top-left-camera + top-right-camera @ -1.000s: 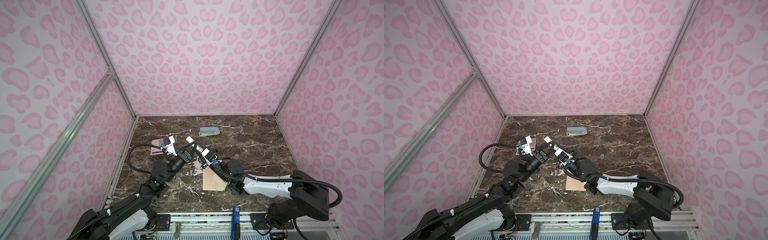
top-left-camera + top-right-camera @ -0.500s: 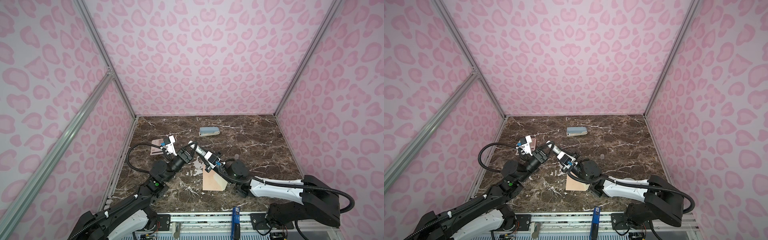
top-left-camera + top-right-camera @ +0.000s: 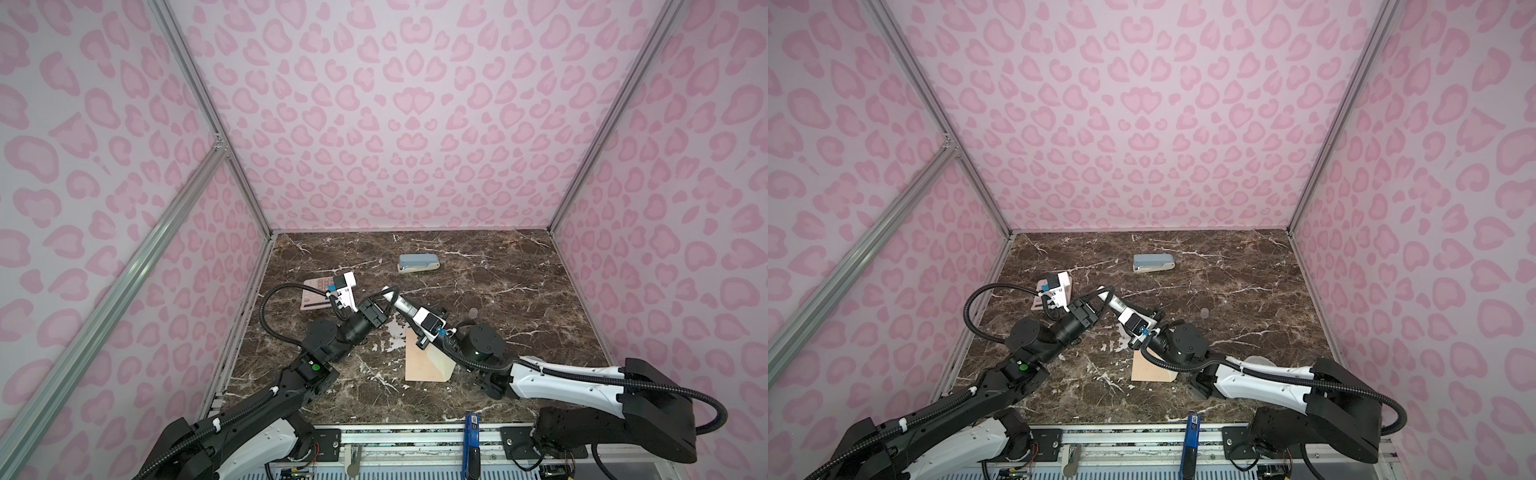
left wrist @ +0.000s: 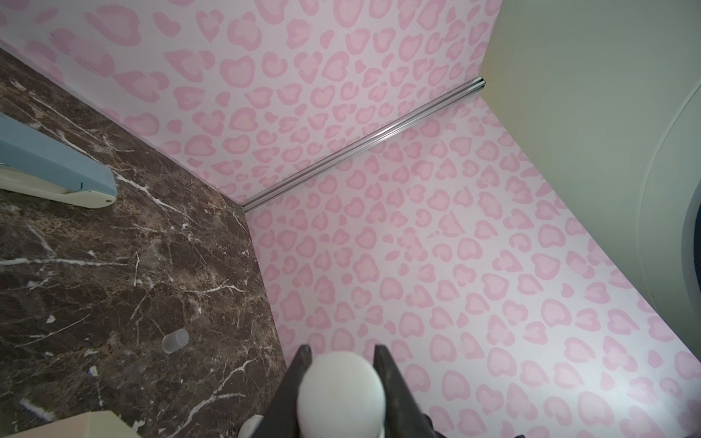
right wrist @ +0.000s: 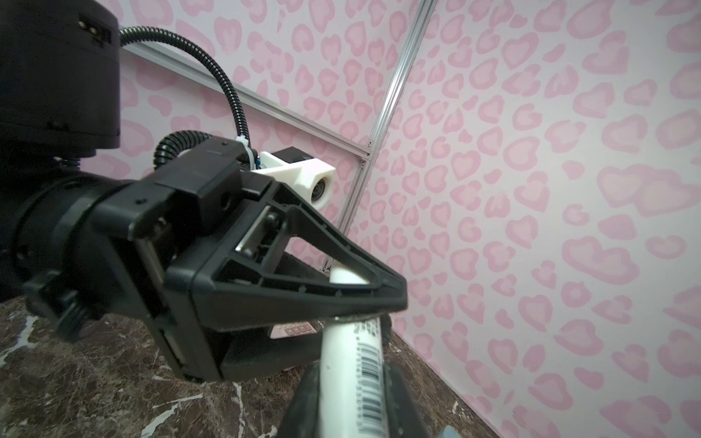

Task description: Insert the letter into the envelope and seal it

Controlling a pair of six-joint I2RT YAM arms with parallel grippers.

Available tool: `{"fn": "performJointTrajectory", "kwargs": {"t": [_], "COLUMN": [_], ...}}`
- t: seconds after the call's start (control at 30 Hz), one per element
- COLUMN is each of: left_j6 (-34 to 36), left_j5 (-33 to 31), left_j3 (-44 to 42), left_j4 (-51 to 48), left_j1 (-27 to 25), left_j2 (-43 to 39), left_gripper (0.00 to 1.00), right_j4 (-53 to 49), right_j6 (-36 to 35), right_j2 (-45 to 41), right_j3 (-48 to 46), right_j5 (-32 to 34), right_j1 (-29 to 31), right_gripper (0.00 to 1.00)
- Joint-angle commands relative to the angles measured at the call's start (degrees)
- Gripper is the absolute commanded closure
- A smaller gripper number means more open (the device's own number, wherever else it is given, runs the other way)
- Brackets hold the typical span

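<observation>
You're in a robot-lab test booth. Pink leopard-print panels on aluminium framing box in a brown marble tabletop, and a bare metal rail at its front carries the robot arms.

The envelope is laid on the table, near the front edge, about the middle. The stapler is placed well behind it, towards the back wall. The calculator is set at the left, nearer than the stapler. The cap is located right of centre. The tube is held above the table, between calculator and cap.
</observation>
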Motion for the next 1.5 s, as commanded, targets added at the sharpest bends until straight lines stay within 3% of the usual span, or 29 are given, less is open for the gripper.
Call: {"fn": "performJointTrajectory", "kwargs": {"t": [0.0,0.17,0.4,0.7,1.1,1.3,1.47], "left_j6": [-1.63,-3.46,-4.33,-5.28,-6.56,-6.61,-6.01], "left_j5": [-2.26,-1.07,0.66,2.58,4.34,4.86,4.79], "left_j3": [-0.22,-0.21,0.46,1.28,1.25,1.27,1.46], "left_j4": [3.89,6.37,7.67,8.7,11.09,11.38,9.88], "left_j1": [0.52,0.52,0.52,0.43,0.43,0.43,0.43], "left_j2": [0.17,2.27,4.37,6.43,9.23,9.84,9.43], "left_gripper": [0.81,0.81,0.81,0.8,0.8,0.79,0.78], "right_j4": [-2.74,-1.8,0.52,4.17,5.64,5.55,4.58], "right_j6": [-0.13,0.25,-0.47,0.26,1.25,2.29,3.11], "right_j2": [-1.04,-1.62,-0.64,4.06,6.07,5.42,4.48], "right_j3": [-1.64,-3.0,-2.03,1.35,3.15,3.07,3.05], "right_j5": [0.29,0.99,1.6,1.31,-0.17,-1.66,-3.59], "right_j1": [-0.01,-0.06,-0.06,-1.94,-3.01,-3.74,-3.9], "right_gripper": [0.58,0.49,0.49,0.65,0.71,0.83,0.75]}}
